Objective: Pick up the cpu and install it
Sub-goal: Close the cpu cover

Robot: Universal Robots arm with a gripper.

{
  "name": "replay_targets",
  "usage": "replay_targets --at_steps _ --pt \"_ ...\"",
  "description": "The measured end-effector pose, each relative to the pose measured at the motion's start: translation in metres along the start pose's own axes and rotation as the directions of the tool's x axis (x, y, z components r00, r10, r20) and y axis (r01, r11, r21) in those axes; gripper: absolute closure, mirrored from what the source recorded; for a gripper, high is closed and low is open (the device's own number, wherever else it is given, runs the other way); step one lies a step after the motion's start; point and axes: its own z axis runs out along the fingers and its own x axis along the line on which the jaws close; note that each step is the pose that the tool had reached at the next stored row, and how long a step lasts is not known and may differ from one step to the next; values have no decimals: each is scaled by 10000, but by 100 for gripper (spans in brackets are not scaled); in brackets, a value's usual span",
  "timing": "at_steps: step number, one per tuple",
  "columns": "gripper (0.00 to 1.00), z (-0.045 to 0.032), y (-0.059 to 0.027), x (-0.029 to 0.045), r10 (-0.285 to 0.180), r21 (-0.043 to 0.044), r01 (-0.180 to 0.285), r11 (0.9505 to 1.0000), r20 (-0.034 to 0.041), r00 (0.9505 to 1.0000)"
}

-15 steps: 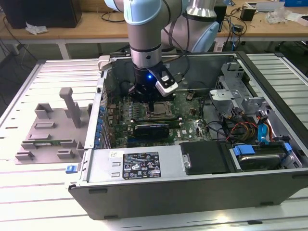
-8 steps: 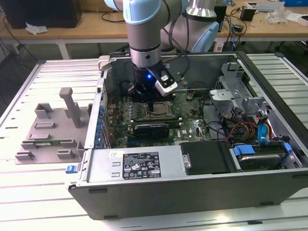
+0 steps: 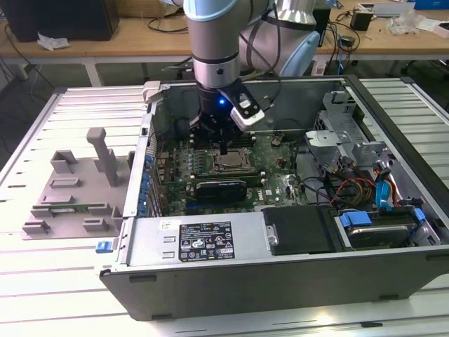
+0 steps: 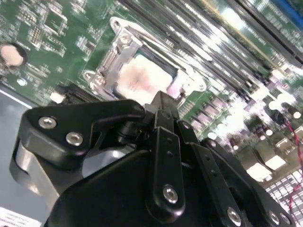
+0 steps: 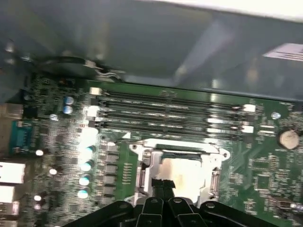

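The cpu, a pale shiny square (top glaring), lies in the socket.

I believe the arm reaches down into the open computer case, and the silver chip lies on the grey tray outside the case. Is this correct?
Not quite. The arm does reach into the open computer case, but the silver chip lies inside the metal socket frame on the green board, under the gripper, as the first wrist view shows.
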Motion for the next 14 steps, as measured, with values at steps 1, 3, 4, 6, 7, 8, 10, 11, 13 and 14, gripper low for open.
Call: replay_targets --at_steps 1,3,4,6,7,8,10,11,13,14 --pt "89 4 -7 -69 -4 -3 4 10000 -11 10000" --pt "89 9 -14 -136 -1 -5 1 10000 -37 10000" --pt "89 7 -17 -157 -3 -5 3 10000 -53 10000" --pt "89 -20 -16 -162 -1 -8 1 10000 -54 10000" --pt "89 -48 -16 -164 1 -7 -1 10000 -54 10000" --pt "89 -78 -15 -166 0 -7 0 10000 -55 10000" --pt "89 -171 -13 -172 4 -6 -4 10000 -55 10000" --pt "89 -180 -13 -173 5 -6 -5 10000 -55 10000" --pt "89 -181 -12 -173 6 -8 -6 10000 -53 10000" --pt "89 -181 -12 -173 6 -7 -6 10000 -54 10000"
